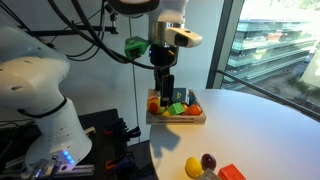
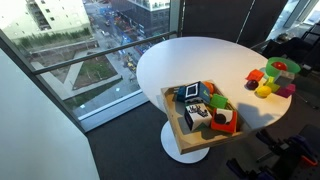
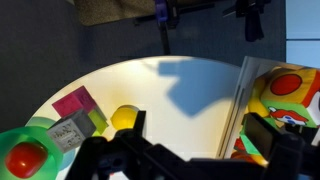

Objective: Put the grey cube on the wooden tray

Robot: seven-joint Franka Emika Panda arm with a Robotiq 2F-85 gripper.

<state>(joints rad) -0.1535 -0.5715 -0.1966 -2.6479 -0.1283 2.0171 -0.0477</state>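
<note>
table: round white top [image 2: 200, 65], pedestal base
windows: full-height glazing [image 2: 90, 50] left and far, street and buildings below
floor: dark [image 2: 120, 150]
light: daylight, soft shadows on tabletop

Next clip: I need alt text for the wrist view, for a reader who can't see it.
The open end effector hangs over a white table, holding nothing. The grey cube sits at lower left near a yellow ball and a magenta block; the wooden tray lies at right.
</note>
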